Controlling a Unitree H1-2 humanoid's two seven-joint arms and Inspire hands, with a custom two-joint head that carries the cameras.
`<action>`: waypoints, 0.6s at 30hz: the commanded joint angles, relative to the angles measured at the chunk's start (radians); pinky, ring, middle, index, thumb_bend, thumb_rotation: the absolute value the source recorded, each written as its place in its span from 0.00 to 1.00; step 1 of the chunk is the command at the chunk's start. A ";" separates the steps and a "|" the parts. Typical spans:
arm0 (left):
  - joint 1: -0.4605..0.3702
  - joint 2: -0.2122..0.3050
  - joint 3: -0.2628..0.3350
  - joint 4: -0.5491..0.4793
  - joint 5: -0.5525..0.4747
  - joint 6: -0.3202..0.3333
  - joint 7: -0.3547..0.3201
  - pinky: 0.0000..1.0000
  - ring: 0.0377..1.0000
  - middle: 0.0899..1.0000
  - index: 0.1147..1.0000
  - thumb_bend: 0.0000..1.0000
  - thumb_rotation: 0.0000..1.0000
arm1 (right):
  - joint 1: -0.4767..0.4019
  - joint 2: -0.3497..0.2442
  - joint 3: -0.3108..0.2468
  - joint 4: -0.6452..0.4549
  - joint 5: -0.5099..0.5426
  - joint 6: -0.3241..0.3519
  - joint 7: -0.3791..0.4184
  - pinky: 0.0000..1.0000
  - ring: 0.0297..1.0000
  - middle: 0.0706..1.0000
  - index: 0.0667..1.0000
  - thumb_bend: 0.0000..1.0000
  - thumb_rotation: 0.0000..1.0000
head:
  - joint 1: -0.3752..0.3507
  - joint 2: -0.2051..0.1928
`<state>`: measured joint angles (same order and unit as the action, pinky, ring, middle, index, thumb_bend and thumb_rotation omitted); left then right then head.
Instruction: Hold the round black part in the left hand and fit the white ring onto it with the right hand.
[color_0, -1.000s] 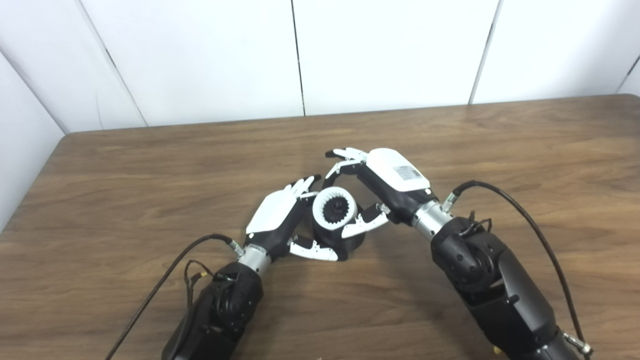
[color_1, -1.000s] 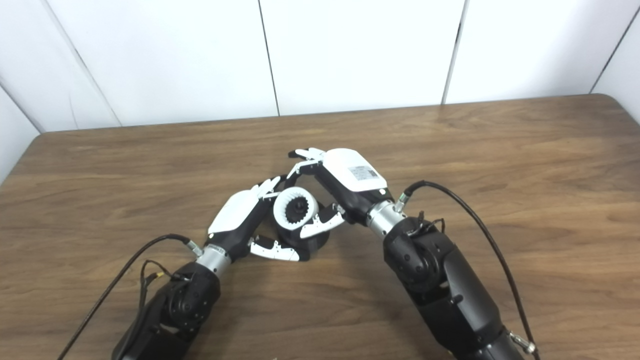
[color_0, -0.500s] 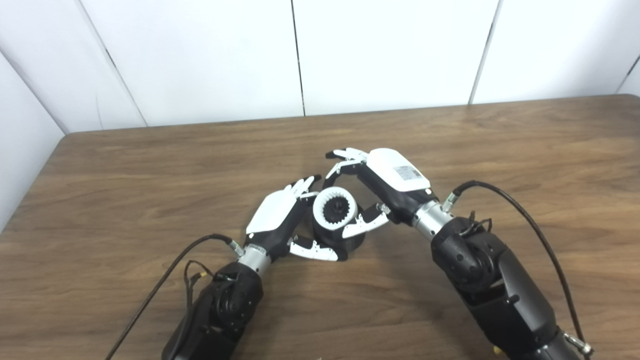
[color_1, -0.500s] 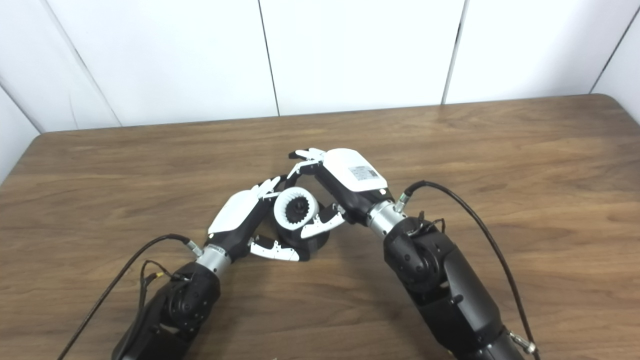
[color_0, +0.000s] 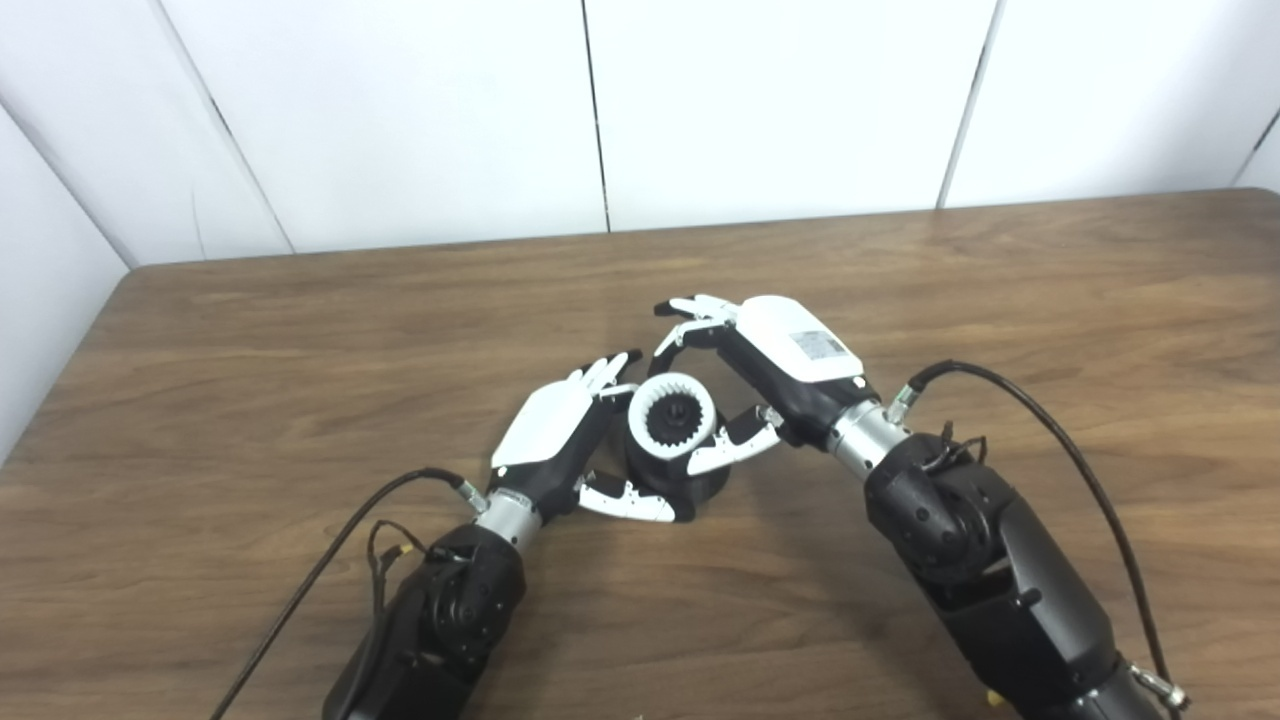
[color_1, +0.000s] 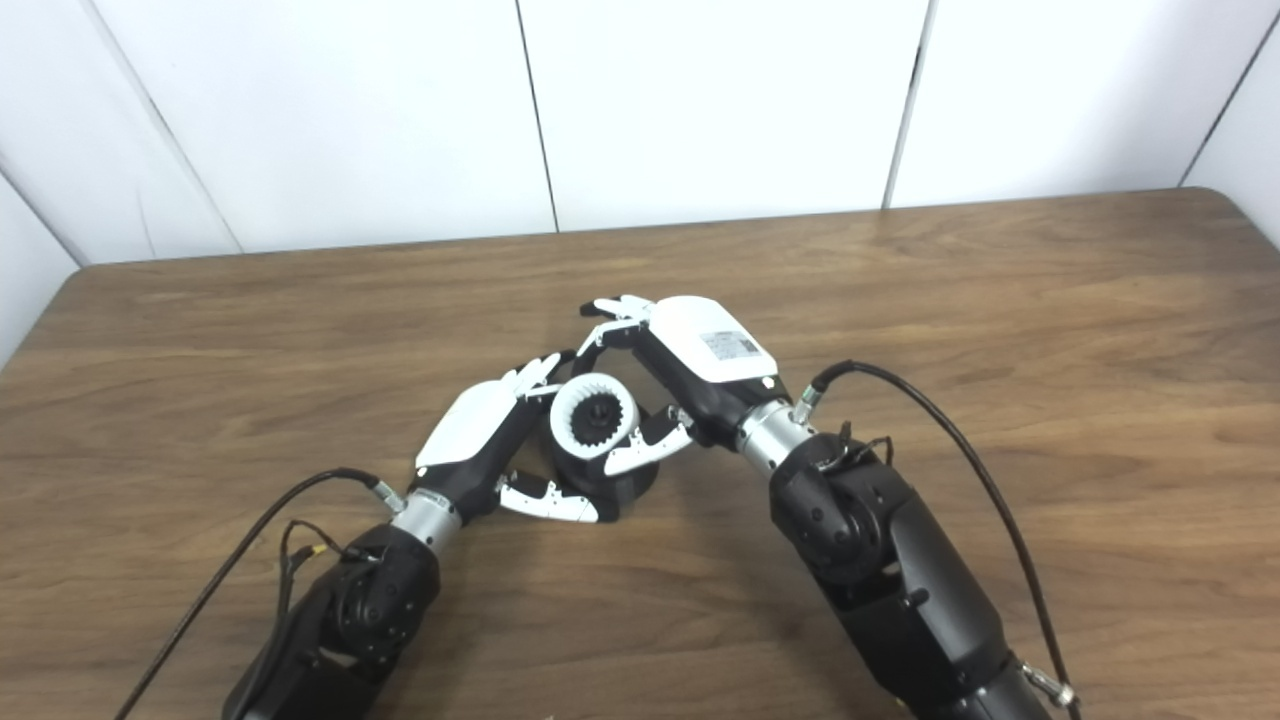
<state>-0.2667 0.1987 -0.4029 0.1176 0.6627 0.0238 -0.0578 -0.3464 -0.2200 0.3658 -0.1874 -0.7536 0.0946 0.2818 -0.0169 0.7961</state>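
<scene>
Since a second ago almost nothing moved: only the right hand (color_0: 775, 365) and its forearm shifted very slightly, and the ring moved very slightly to the right.

Fingers and thumb of the right hand are closed around the white ring (color_0: 672, 418), the thumb lying across its front edge. This ring, with teeth inside, sits on top of the round black part (color_0: 700, 484), which stands on the wooden table (color_0: 300, 330). From the other side the left hand (color_0: 555, 435) grips the black part, its thumb (color_0: 625, 500) low against the base. Black cables run from both wrists.
</scene>
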 joint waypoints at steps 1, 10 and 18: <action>-0.003 0.012 -0.010 -0.012 0.028 0.018 -0.025 1.00 1.00 1.00 0.62 0.98 0.41 | -0.041 -0.003 -0.008 -0.027 -0.004 -0.003 0.004 0.88 0.92 0.90 0.63 0.78 0.29 | -0.001 0.002; -0.006 0.011 -0.012 -0.002 0.034 0.004 -0.010 1.00 1.00 1.00 0.61 0.98 0.41 | -0.046 -0.008 -0.010 -0.043 -0.004 0.029 0.064 0.90 0.95 0.95 0.79 0.93 0.38 | 0.001 0.002; -0.008 0.011 -0.014 -0.002 0.036 0.006 -0.015 1.00 1.00 1.00 0.62 0.97 0.42 | -0.043 -0.011 -0.011 -0.049 -0.004 0.036 0.073 0.90 0.96 0.95 0.81 0.93 0.39 | 0.005 0.005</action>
<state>-0.2668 0.1989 -0.4034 0.1176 0.6685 0.0208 -0.0539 -0.3470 -0.2298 0.3652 -0.2032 -0.7574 0.1371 0.3584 -0.0107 0.8007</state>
